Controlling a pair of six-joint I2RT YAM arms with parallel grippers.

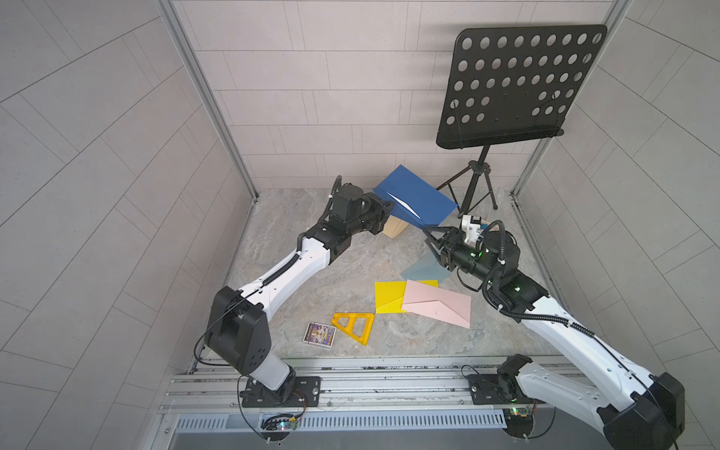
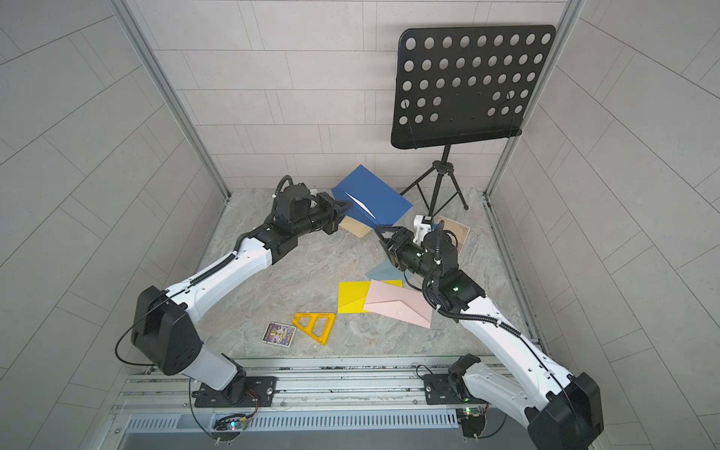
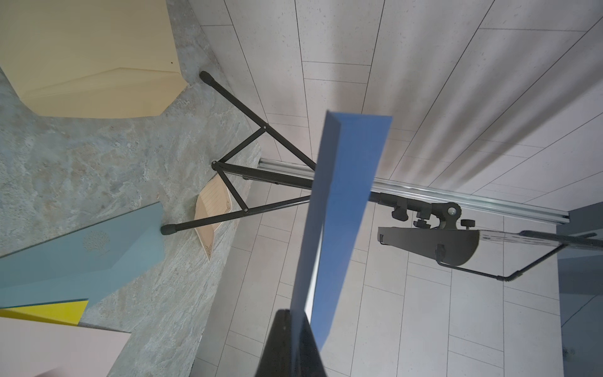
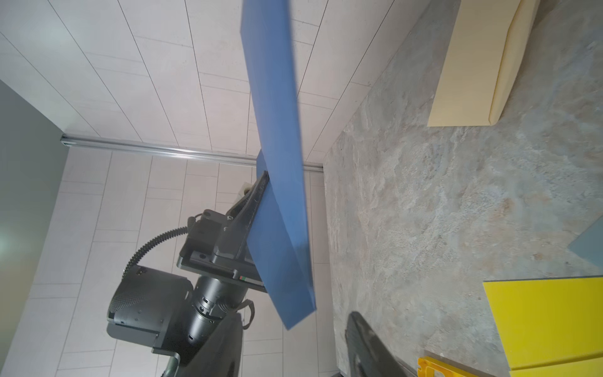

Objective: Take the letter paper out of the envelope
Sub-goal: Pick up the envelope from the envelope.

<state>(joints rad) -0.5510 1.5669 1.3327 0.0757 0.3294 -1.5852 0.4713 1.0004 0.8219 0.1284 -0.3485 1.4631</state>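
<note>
A blue envelope (image 1: 422, 193) (image 2: 376, 195) hangs tilted in the air near the back of the table. Its opening faces up, and a white sliver of the letter paper (image 1: 405, 204) (image 2: 360, 204) shows in the slit. My left gripper (image 1: 389, 206) (image 3: 293, 318) is shut on the envelope's (image 3: 346, 196) left end, with the white paper edge (image 3: 315, 280) just above the pinch. My right gripper (image 1: 428, 233) (image 4: 295, 323) stands open at the envelope's lower right corner. That corner of the envelope (image 4: 280, 163) points into the gap between its fingers without touching them.
A black music stand (image 1: 518, 85) on a tripod stands at the back right. On the table lie a cream envelope (image 1: 394, 230), a teal envelope (image 1: 422, 269), a yellow envelope (image 1: 387, 298), a pink envelope (image 1: 436, 306), a yellow triangle ruler (image 1: 354, 325) and a small card (image 1: 320, 333).
</note>
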